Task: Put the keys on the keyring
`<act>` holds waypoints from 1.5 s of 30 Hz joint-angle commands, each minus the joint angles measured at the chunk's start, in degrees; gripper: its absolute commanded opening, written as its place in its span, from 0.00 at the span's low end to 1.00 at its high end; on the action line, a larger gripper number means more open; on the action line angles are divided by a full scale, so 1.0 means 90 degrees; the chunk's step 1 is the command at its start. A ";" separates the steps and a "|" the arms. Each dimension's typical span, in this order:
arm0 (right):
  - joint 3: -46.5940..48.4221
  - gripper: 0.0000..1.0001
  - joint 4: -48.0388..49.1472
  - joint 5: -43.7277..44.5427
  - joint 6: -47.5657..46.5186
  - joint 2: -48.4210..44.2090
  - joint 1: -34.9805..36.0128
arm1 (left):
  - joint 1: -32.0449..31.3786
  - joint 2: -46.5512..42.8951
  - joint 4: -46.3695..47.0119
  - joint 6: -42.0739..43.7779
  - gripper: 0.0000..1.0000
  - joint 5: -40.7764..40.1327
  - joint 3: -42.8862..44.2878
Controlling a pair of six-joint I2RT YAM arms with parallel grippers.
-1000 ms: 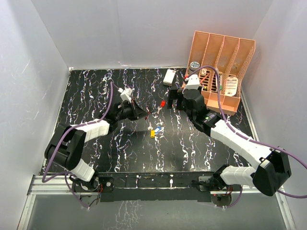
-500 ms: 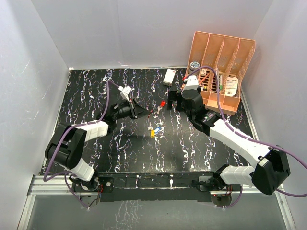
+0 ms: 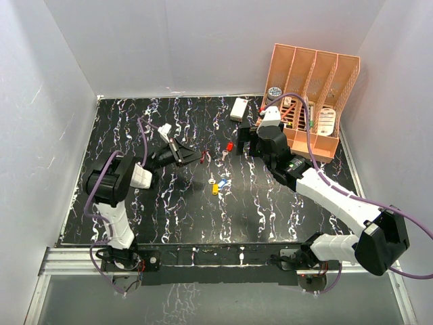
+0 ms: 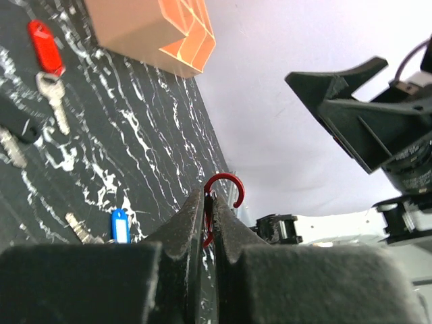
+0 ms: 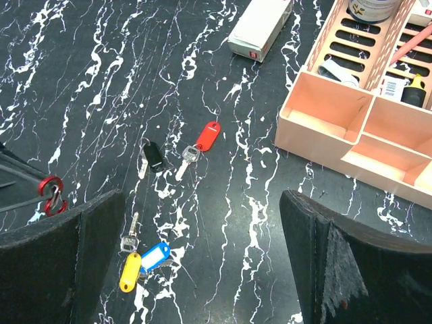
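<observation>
My left gripper [image 4: 208, 197] is shut on the keyring [image 4: 223, 183], a thin red hook that sticks out past the fingertips. From above, the keyring [image 3: 201, 157] hangs just left of the keys, off the table. A red-headed key [image 5: 207, 136] and a black-headed key [image 5: 153, 156] lie side by side. Nearer to me, a yellow-headed key [image 5: 129, 271], a blue-headed key [image 5: 154, 257] and a bare silver key [image 5: 131, 233] lie bunched together. My right gripper [image 5: 202, 266] hovers open above the keys, holding nothing; from above, the right gripper [image 3: 247, 142] sits right of the red key [image 3: 230, 146].
A white rectangular box [image 3: 238, 108] lies at the back of the black marbled table. A peach desk organizer [image 3: 311, 101] with small items stands at the back right, close beside my right wrist. White walls enclose the table on three sides.
My left arm has folded back, its elbow drawing in toward the middle, and the wrist has turned, still holding the keyring near the same spot. The right arm has hardly moved.
</observation>
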 commanded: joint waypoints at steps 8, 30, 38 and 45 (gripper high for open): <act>0.0034 0.98 0.0225 -0.0193 0.0156 0.0000 -0.0024 | 0.0270 0.0179 0.2286 -0.0788 0.00 0.0545 0.0187; -0.0176 0.96 0.0357 -0.0621 0.0386 0.0482 -0.0024 | 0.0342 -0.0462 0.2295 -0.0018 0.00 0.0261 0.0150; -0.0162 0.91 0.0109 -0.0788 0.0474 0.0683 -0.0030 | 0.0358 -0.0540 0.2295 0.0106 0.00 -0.0099 0.0103; 0.0014 0.83 0.0191 -0.0986 0.0485 0.1041 -0.0027 | 0.0365 -0.0624 0.2297 0.0138 0.00 -0.0109 -0.0072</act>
